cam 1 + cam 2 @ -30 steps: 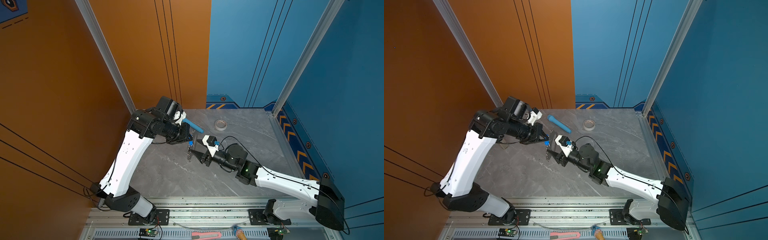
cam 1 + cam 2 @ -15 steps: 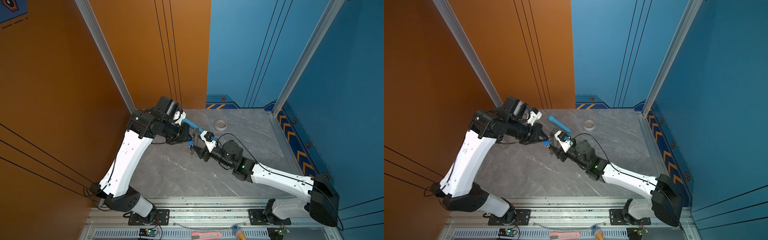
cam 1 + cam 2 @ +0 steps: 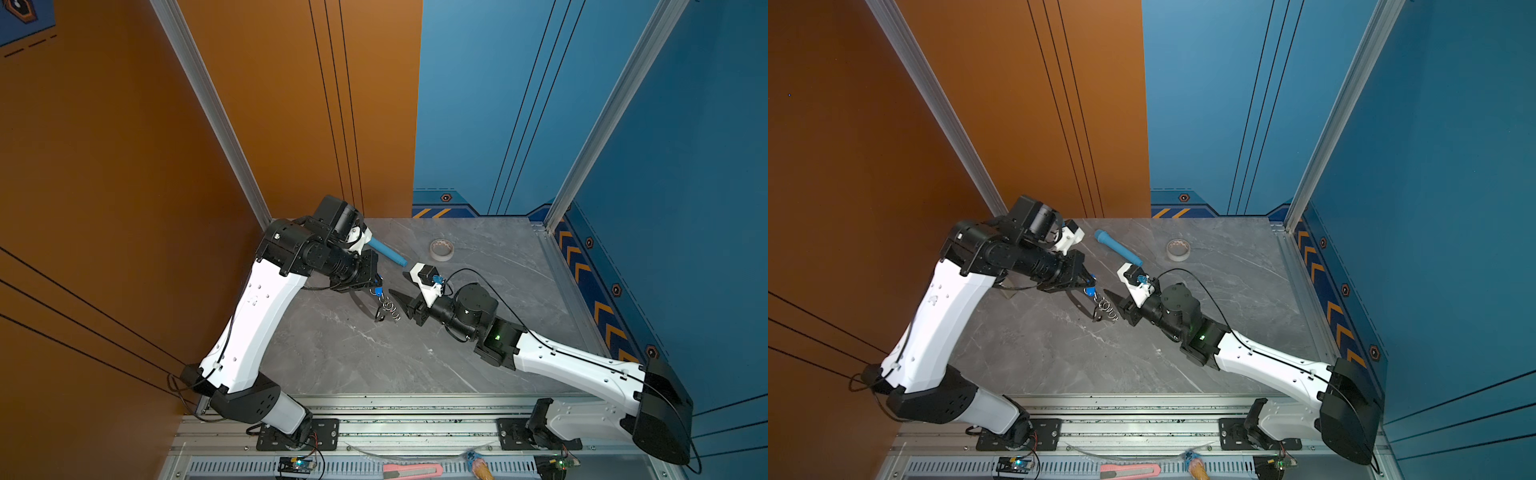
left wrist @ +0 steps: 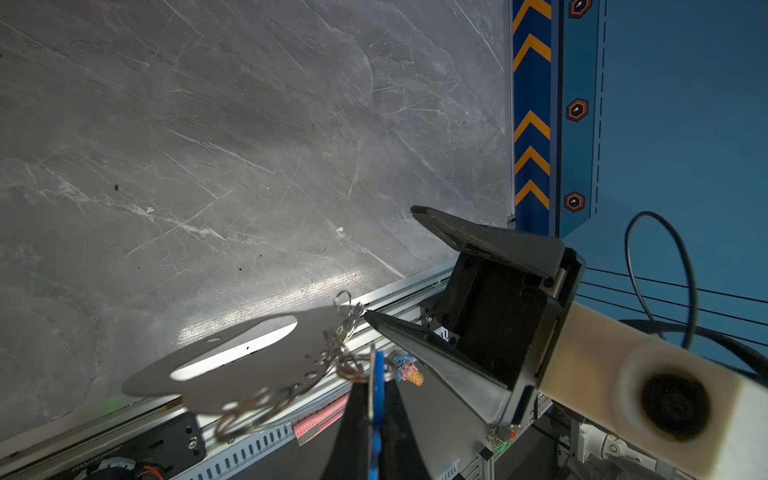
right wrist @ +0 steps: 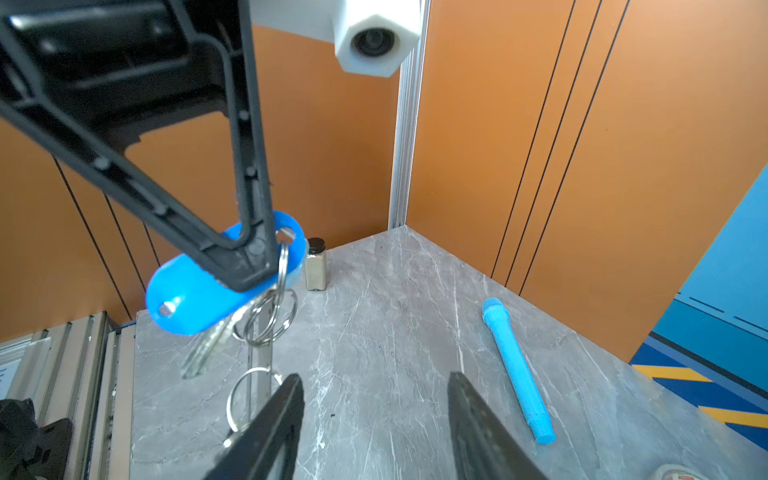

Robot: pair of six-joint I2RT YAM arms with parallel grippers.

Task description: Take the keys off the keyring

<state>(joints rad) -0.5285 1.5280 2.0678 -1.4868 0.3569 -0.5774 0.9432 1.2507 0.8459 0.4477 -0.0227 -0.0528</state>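
Grey marble desk [image 3: 353,357], with orange and blue walls closing it in.

In both top views the left pincer [image 3: 375,289] is pinching the keys [image 3: 378,292] by their blue tag [image 3: 1089,291]. The keyring [image 3: 360,305] is dangling just beneath. Its wire rings [image 3: 389,308] are facing the right pincer [image 3: 398,284], whose jaws are standing apart. A blue tube [image 3: 1117,248] and a tape roll [image 3: 1178,249] are lying well behind.

Left wrist view: the tag is showing edge-on between the pressed-together fingers. The keyring plate is hanging clear of the desk. One fingertip [image 4: 368,314] of the right pincer is sitting just beside the rings, and nothing is lying between its jaws.

Right wrist view: the left pincer is clamping the tag, with silvery keys and linked rings trailing below it. The right pincer's fingers are spreading wide and empty, one ring just beside one of them. A small jar [image 5: 316,264] is standing in the corner.

Against half a second earlier, the right arm is sitting drawn back slightly, while the left arm is holding the same pose.
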